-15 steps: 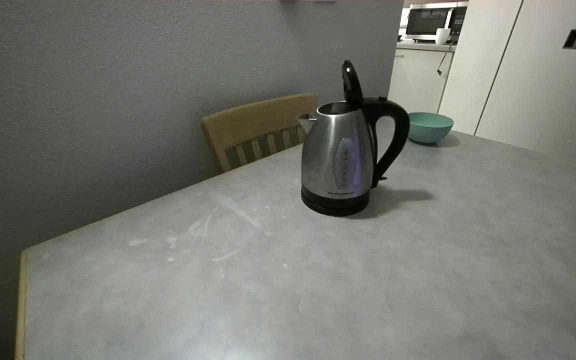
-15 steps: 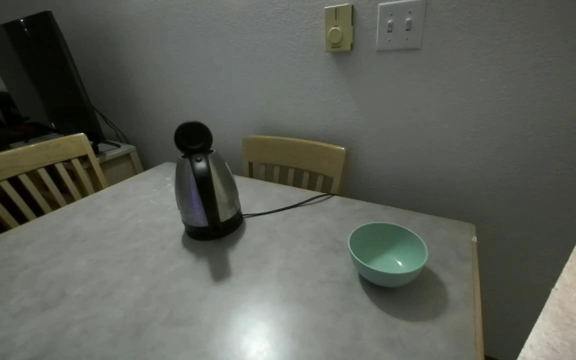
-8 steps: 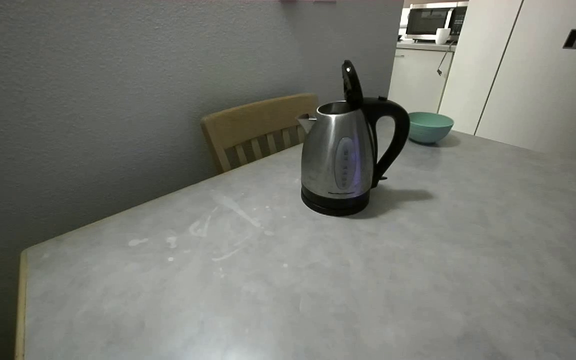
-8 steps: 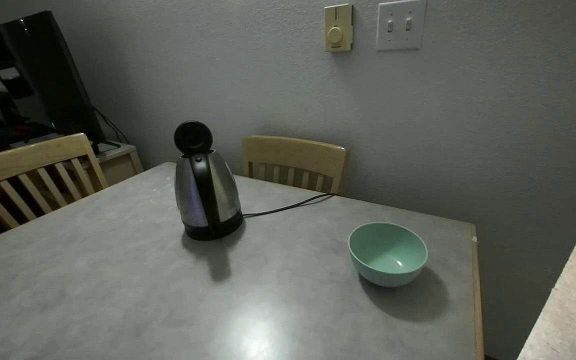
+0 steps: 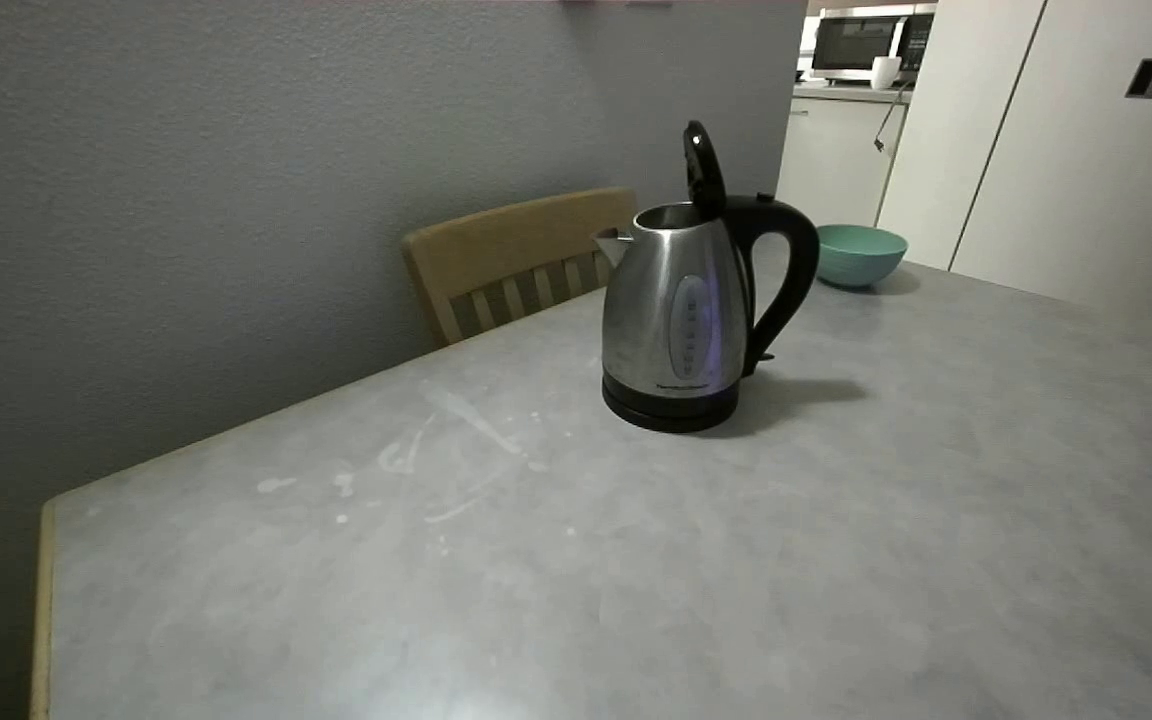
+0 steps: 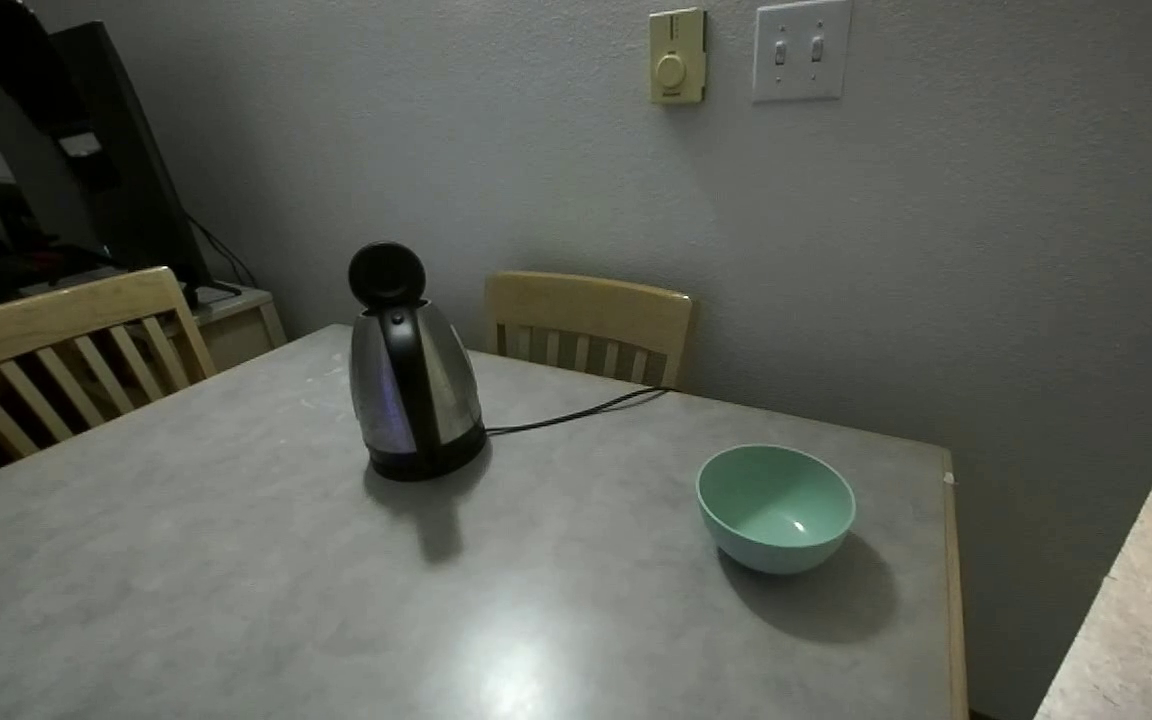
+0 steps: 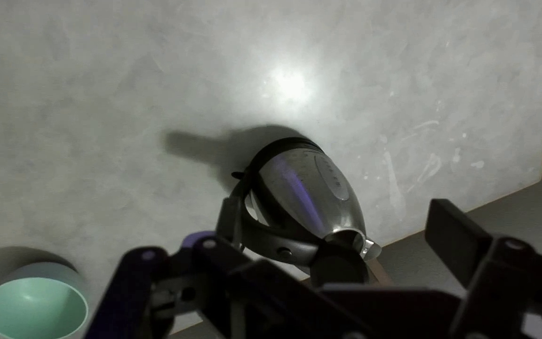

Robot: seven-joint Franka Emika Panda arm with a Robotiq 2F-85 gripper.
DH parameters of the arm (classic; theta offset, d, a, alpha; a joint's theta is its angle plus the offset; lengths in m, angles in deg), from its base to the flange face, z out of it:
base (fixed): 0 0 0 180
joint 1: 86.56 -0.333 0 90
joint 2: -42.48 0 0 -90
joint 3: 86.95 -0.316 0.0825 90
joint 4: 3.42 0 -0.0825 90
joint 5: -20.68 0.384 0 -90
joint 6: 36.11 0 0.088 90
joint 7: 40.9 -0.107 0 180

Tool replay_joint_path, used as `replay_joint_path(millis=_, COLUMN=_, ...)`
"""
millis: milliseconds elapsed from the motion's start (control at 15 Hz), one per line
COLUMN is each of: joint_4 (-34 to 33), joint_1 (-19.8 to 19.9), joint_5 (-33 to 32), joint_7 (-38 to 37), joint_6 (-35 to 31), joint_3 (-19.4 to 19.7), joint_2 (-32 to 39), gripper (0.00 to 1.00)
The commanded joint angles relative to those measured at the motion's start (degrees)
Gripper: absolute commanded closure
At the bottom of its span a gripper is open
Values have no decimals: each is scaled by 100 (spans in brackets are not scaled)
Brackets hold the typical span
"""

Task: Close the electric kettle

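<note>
- Wrist view: gripper [image 7: 341,226] has its fingers [image 7: 457,240] spread wide, nothing in its grasp. Kettle [image 7: 306,197] shows past them, with one finger partly covering the handle [image 7: 271,242] from this angle.
- Kettle stands upright on the gray table [image 5: 536,580] in both exterior views. Lid [image 5: 704,168] is flipped up on the handle side, so yeah, it's not closed yet.
- Cord [image 6: 576,415] runs from the kettle's base to the table edge in an exterior view.
- Green bowl [image 6: 776,510] sits on the same table, well apart from the kettle.
- Chair [image 6: 586,300] just past the edge, dial box [image 6: 676,57] and switch plate [image 6: 801,50] on the wall [image 6: 936,250] above.
</note>
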Motion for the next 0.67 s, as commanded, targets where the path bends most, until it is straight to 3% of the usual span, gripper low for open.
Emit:
replay_joint_path(millis=0, joint_4=-793, joint_1=121, joint_5=3, joint_7=-23, joint_6=393, joint_3=28, joint_2=1065, gripper=0)
replay_joint_path(millis=333, joint_4=-1828, joint_1=105, joint_5=-173, joint_7=-172, joint_6=814, joint_3=-44, joint_2=2292, gripper=0)
replay_joint_path(millis=600, joint_4=-2518, joint_1=4, joint_5=-214, joint_7=80, joint_6=484, joint_3=-102, joint_2=3011, gripper=0)
